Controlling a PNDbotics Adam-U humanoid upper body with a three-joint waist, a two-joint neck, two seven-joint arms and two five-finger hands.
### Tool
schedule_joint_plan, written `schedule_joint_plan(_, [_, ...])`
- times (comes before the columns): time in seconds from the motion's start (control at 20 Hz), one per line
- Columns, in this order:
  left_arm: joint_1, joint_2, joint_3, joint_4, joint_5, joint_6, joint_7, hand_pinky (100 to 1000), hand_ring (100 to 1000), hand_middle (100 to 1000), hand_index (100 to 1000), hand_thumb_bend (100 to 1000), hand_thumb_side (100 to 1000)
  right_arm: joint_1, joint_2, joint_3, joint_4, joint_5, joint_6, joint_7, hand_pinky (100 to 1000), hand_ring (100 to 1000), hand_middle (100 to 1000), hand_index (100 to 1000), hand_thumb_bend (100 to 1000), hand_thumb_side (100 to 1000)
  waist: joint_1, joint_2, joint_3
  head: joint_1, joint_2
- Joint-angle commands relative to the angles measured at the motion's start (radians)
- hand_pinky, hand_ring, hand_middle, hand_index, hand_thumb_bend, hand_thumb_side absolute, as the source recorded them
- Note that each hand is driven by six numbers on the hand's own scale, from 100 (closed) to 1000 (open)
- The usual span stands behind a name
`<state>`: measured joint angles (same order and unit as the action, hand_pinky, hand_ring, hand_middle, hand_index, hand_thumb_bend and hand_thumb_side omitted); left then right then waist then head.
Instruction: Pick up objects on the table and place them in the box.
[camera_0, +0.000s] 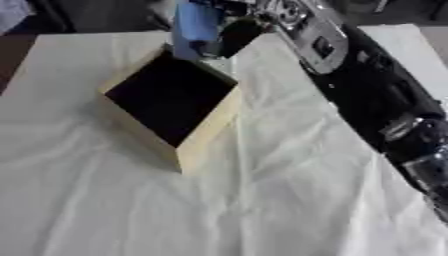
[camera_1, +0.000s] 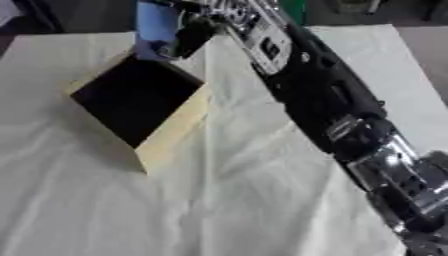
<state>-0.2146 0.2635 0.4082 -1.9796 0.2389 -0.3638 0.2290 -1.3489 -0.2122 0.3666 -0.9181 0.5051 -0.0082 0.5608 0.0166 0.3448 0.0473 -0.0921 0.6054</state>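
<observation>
Fingers of the right hand (camera_0: 229, 31) curl around a blue object (camera_0: 194, 25), holding it just above the far corner of the box (camera_0: 206, 125), with the black and silver right arm (camera_0: 376, 95) reaching in diagonally from the lower right side of the view. That box is pale wood with a dark, open interior, and it sits turned cornerwise on the white cloth (camera_0: 262, 200) that covers the table, while the blue object's lower end hangs close to the box's far rim without clearly touching it.
</observation>
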Motion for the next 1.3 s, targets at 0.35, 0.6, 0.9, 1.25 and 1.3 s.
schedule_joint_plan(0.35, [-0.005, 0.008, 0.003, -0.020, 0.005, 0.000, -0.006, 647, 536, 572, 703, 262, 120, -0.012, 0.087, -0.049, 0.069, 0.149, -0.043, -0.009, 779, 759, 579, 763, 100, 198, -0.003, -0.027, -0.001, -0.004, 0.003])
schedule_joint_plan(0.6, [-0.003, 0.006, 0.003, -0.020, 0.006, 0.001, -0.009, 647, 536, 572, 703, 261, 121, -0.010, 0.093, -0.044, 0.082, 0.217, -0.065, -0.012, 830, 831, 731, 886, 100, 160, -0.003, -0.026, 0.000, -0.003, 0.004])
schedule_joint_plan(0.9, [-0.002, 0.006, 0.004, -0.020, 0.007, 0.002, -0.011, 648, 536, 572, 703, 260, 122, -0.012, 0.085, -0.027, 0.033, 0.314, -0.109, -0.037, 877, 887, 803, 951, 107, 374, -0.004, -0.026, -0.001, -0.001, 0.004])
schedule_joint_plan(1.25, [-0.001, 0.005, 0.004, -0.020, 0.007, 0.003, -0.013, 648, 537, 572, 704, 262, 122, -0.010, 0.082, -0.014, -0.016, 0.383, -0.158, -0.069, 897, 909, 855, 986, 229, 588, -0.003, -0.027, -0.005, 0.000, 0.001])
schedule_joint_plan(1.3, [-0.001, 0.005, 0.004, -0.020, 0.007, 0.003, -0.013, 648, 537, 572, 704, 262, 122, -0.010, 0.082, -0.012, -0.019, 0.387, -0.166, -0.067, 902, 915, 865, 991, 238, 604, -0.003, -0.027, -0.005, 0.000, 0.001])
